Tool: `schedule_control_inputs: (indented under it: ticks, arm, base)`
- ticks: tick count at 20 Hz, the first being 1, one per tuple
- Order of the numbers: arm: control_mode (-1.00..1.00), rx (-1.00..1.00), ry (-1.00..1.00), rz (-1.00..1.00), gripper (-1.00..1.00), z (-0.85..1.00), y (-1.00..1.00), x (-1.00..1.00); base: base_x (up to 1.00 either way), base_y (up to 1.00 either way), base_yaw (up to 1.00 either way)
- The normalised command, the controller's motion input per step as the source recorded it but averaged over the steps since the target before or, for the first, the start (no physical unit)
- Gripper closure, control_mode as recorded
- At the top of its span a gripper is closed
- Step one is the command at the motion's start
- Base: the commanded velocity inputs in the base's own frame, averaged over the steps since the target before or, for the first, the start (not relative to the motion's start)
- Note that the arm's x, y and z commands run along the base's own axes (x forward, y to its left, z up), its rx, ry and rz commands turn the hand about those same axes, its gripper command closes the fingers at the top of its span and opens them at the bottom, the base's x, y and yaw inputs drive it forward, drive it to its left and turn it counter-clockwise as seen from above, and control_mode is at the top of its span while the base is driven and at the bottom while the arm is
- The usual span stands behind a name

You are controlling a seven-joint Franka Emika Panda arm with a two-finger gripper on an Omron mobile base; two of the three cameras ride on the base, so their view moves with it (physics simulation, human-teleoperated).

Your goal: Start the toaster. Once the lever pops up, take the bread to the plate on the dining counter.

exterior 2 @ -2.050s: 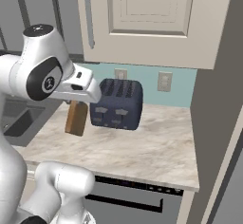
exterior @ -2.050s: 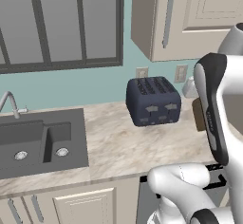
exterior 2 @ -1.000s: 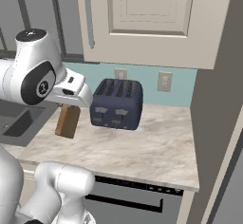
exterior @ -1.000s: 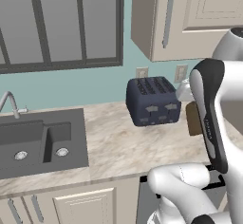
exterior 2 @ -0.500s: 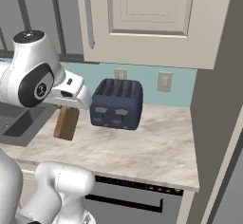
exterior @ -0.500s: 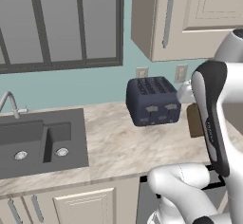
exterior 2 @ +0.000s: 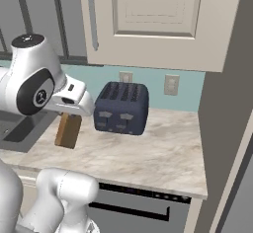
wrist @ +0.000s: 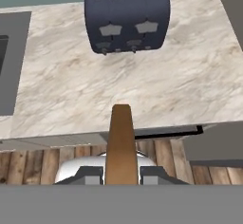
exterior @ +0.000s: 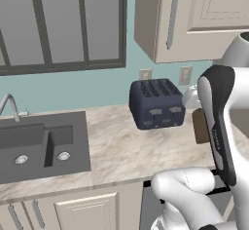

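Observation:
The dark navy toaster stands at the back of the marble worktop, both levers on its face high up. My gripper is shut on the bread, a tan-brown slice held on edge. The slice hangs in the air above the worktop's front edge, well clear of the toaster. In the left base view my forearm hides part of the slice. The plate and the dining counter are out of view.
A dark sink with a faucet lies left of the toaster. Wall cabinets hang overhead. A tall panel closes the worktop's right end. A dishwasher front sits under the worktop, and wooden floor shows below.
The arm has drawn the bread back from the toaster and a little lower over two seconds. It has hardly moved in the last half second. The toaster stays put.

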Motion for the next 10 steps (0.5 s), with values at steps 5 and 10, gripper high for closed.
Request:
schedule_control_inputs:
  ticks: [5,10]
  arm:
    - [1.00,0.00,0.00,0.00,1.00,0.00,0.00,0.00]
    - [1.00,0.00,0.00,0.00,1.00,0.00,0.00,0.00]
  base:
    - [-0.65,-0.05,0.09]
    - [-0.95,-0.02,0.28]
